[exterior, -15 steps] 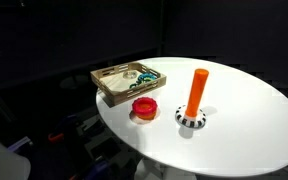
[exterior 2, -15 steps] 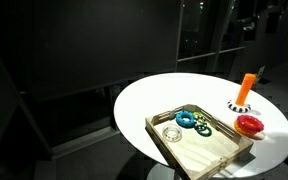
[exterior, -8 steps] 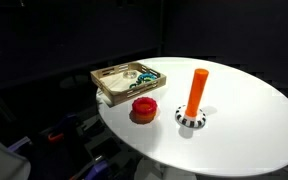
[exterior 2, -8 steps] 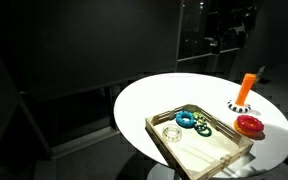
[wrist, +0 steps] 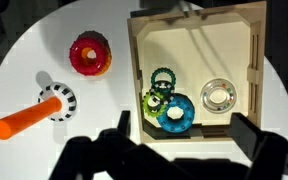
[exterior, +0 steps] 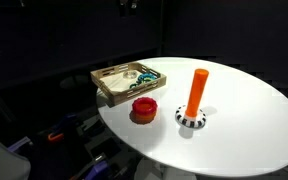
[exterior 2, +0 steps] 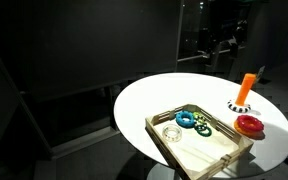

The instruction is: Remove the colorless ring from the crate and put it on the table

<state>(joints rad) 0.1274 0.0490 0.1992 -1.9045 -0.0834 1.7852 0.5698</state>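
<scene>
While the colorless ring (wrist: 217, 97) lies in the crate (wrist: 136, 60), the gripper (wrist: 184, 125) hangs above, seemingly spread apart.

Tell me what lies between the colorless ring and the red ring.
In the wrist view, the green ring and the crate wall lie between the colorless ring and the red ring.

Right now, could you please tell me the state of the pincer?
Pincer: open, holding nothing.

Red ring (wrist: 90, 54) near orange peg (wrist: 29, 115) (striped base).
</scene>
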